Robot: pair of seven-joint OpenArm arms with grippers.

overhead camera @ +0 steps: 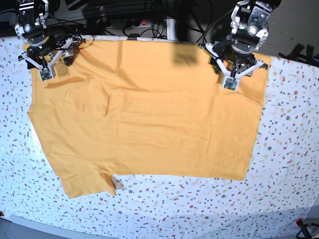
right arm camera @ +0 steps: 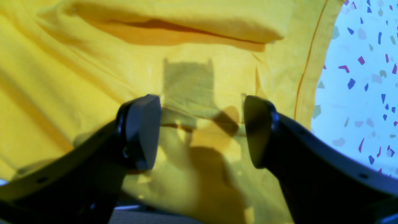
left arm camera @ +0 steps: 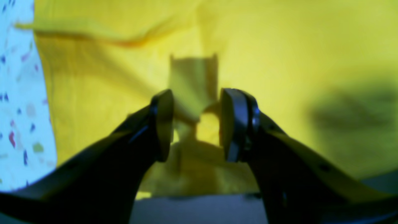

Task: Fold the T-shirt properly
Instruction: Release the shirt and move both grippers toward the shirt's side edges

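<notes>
The left gripper (left arm camera: 196, 124) stands with its jaws parted, nothing between them but the yellow cloth lying below — it hovers over the T-shirt (overhead camera: 144, 114) at about two o'clock in the base view. The right gripper (right arm camera: 202, 130) hangs spread wider, also empty, over the shirt's corner at ten o'clock, just beside a hemmed edge. The T-shirt lies spread flat on the speckled white table (overhead camera: 199, 209), one sleeve reaching toward seven o'clock, a shallow crease left of centre.

A mustard-yellow T-shirt (overhead camera: 149, 114) lies on a white tablecloth (overhead camera: 289, 149) speckled with coloured flecks.
</notes>
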